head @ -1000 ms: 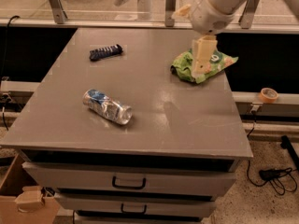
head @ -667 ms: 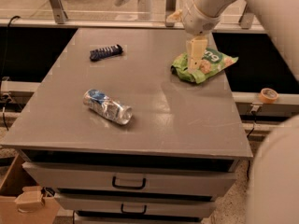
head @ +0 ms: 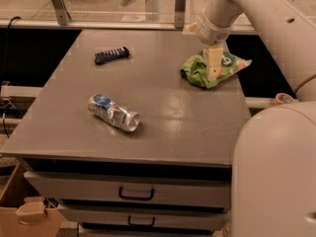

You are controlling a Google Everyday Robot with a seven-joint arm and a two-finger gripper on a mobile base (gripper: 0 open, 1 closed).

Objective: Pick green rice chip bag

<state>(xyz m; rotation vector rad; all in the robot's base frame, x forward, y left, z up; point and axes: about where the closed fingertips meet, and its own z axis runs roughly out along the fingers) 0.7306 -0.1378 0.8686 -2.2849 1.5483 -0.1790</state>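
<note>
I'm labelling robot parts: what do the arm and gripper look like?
The arm is off-white: thick, smooth, rounded tubular shells with small dark holes, no cables showing. The gripper, at the green rice chip bag, is pale cream and blocky.

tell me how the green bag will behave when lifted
The wrinkled bright green plastic snack bag will probably crumple, not hold shape. Lying flat, it seems unlikely to roll. The gripper, low over its middle, may slip on the film.

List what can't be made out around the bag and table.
Camera view: the gripper, down on the green rice chip bag, hides the bag's middle.
Camera view: the can has a label too blurred to read.
Camera view: the dark ribbed object is too small to identify.
</note>
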